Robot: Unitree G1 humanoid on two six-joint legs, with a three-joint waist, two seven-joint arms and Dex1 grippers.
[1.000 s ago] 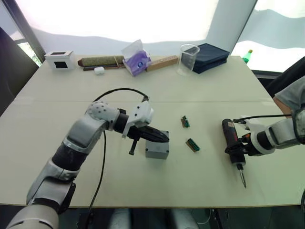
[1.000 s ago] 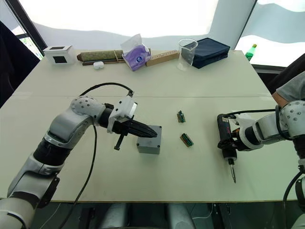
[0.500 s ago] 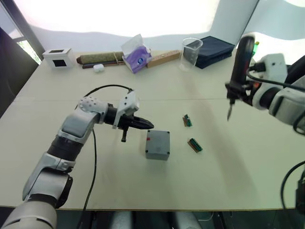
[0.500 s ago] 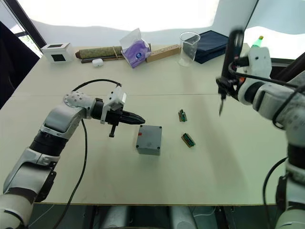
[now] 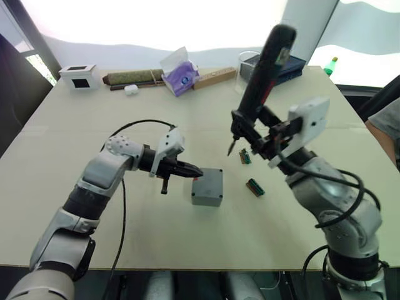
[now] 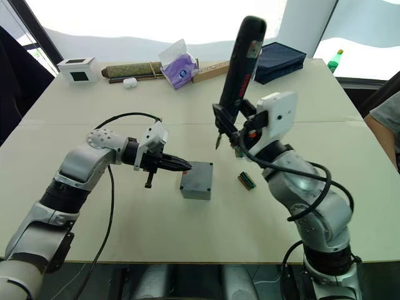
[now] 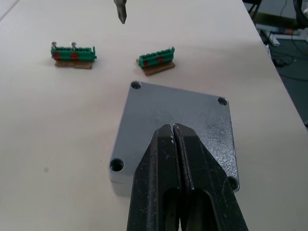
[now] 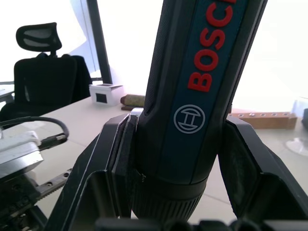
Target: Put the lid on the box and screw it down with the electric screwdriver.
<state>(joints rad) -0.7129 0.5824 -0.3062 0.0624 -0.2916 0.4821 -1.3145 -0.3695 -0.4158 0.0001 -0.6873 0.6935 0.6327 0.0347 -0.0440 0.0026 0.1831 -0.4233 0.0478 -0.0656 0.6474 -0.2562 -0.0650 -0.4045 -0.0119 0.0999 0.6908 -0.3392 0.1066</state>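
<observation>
The grey box (image 5: 207, 187) stands mid-table with the lid (image 7: 178, 122) lying flat on top, its corner screw holes showing. My left gripper (image 5: 195, 170) is shut and empty, its fingertips (image 7: 173, 137) reaching over the lid's left edge. My right gripper (image 5: 249, 128) is shut on the electric screwdriver (image 5: 265, 65), a black tool held steeply tilted above the table. Its metal bit (image 5: 230, 149) points down, hanging in the air just behind and right of the box. The right wrist view shows the screwdriver (image 8: 202, 96) clamped between both fingers (image 8: 120, 159).
Two green terminal blocks (image 5: 244, 157) (image 5: 254, 187) lie right of the box. Along the far edge stand a white cube (image 5: 79, 76), a brown roll (image 5: 131, 77), a tissue pack (image 5: 179, 78), a wooden block (image 5: 212, 78) and a dark blue case (image 5: 297, 62). A person (image 5: 384, 131) is at the right.
My right arm has swung the screwdriver from the far right in toward the centre, so its bit now hangs near the box. The left gripper stays shut beside the box.
</observation>
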